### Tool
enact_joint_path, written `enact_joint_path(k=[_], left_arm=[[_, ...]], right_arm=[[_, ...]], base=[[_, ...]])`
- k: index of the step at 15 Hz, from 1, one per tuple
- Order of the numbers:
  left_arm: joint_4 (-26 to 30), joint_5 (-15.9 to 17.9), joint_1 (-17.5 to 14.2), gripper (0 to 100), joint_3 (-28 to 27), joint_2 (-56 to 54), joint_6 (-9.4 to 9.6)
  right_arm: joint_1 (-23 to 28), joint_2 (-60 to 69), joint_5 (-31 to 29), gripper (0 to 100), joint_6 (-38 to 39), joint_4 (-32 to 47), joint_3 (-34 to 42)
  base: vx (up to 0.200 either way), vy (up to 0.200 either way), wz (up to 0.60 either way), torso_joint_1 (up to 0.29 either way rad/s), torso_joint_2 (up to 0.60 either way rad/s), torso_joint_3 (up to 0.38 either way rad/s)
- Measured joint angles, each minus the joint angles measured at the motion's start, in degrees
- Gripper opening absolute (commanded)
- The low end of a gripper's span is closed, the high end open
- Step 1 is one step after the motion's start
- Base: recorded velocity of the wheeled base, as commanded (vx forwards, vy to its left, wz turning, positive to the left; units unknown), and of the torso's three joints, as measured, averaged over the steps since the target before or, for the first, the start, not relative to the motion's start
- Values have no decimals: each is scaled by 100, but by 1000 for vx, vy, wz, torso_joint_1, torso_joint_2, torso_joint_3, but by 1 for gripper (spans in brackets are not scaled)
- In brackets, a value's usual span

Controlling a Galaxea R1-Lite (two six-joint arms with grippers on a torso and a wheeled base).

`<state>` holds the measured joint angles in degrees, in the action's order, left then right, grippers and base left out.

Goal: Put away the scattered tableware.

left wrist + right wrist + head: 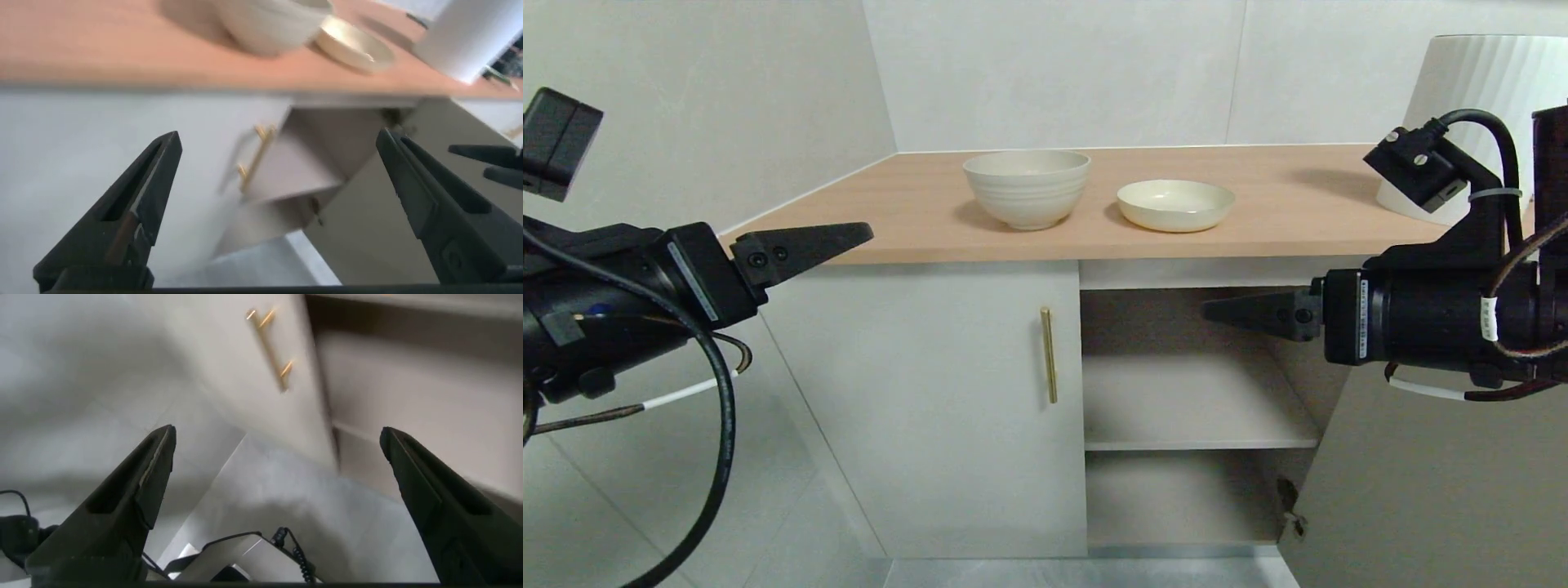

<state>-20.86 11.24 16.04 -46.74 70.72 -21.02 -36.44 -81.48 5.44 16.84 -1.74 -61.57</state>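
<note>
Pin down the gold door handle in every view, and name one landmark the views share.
Head view: gold door handle upright on the closed door, under the countertop, beside the open compartment.
Left wrist view: gold door handle on the door below the bowl, next to the open compartment.
Right wrist view: gold door handle at the door's edge, next to the open compartment.
Shared landmark: the open compartment.
</note>
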Motion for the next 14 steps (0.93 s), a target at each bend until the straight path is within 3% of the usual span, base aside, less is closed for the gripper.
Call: enact_joint_path(k=[2,6,9,14], left_arm=[[0,2,-1,100,0,-13,2],[124,296,32,100,13,-294,-5],[452,490,52,100,-67,-529,-5],[490,707,57,100,-87,-517,-5]], right_arm=[[-7,45,28,100,43,41,9],[-2,323,646,100,145,121,144],[-5,480,677,100,71,88,243],[-2,500,666,100,-56,93,271]], base=[[200,0,0,-2,0,-2],[0,0,0,0,0,0],[0,0,0,0,0,0],[0,0,0,6,-31,-30]])
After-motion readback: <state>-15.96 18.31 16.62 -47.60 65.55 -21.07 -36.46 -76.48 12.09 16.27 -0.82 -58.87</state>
